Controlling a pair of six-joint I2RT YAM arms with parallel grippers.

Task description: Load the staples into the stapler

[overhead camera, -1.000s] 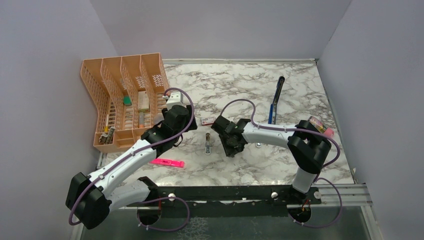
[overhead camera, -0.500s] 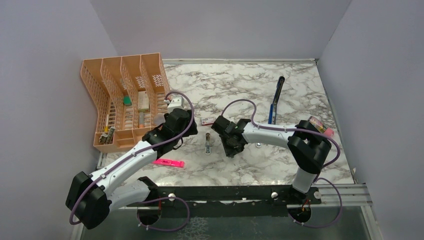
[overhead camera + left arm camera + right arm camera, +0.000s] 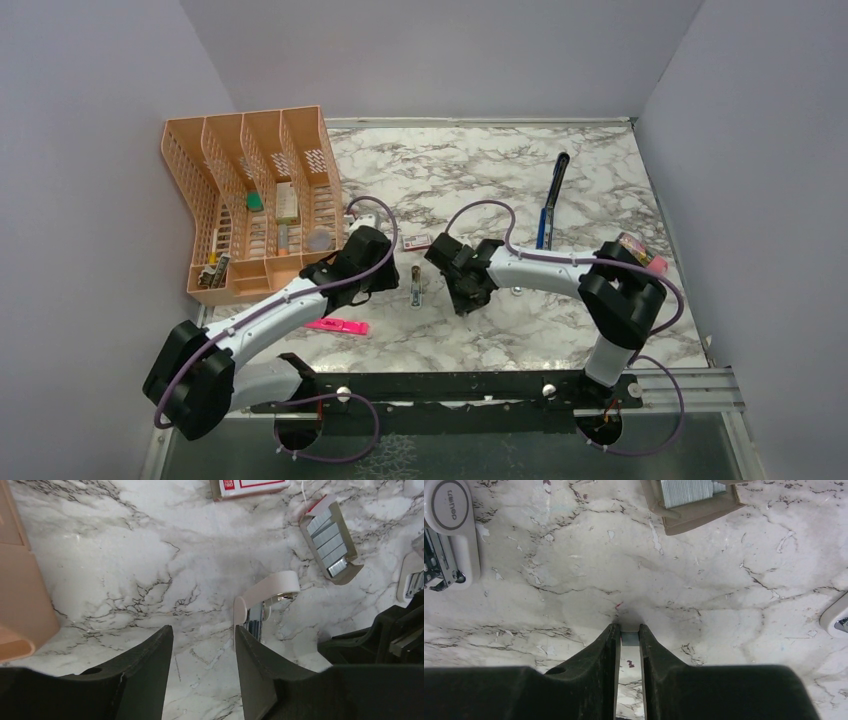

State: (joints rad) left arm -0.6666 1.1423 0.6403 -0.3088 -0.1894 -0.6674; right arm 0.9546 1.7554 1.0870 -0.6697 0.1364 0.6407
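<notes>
The staples tray [image 3: 330,542], holding several silvery blocks, lies on the marble beside the red-and-white box [image 3: 415,241]; the tray also shows in the right wrist view [image 3: 691,495]. My right gripper [image 3: 629,632] is shut on a small silvery strip of staples [image 3: 629,639] just above the table, short of the tray. My left gripper [image 3: 203,632] is open and empty, with a white capsule-shaped piece [image 3: 265,592] holding a metal channel just beyond its right finger. The blue and black stapler [image 3: 549,200] lies far right, away from both grippers.
An orange mesh organizer [image 3: 250,200] stands at the left. A pink highlighter [image 3: 335,325] lies near the front. A second white piece [image 3: 836,620] lies right of my right gripper. A small pink-topped item [image 3: 640,252] sits at the right edge.
My left gripper has moved right and nearer, away from the organizer toward the white capsule piece. The right arm has barely moved.
</notes>
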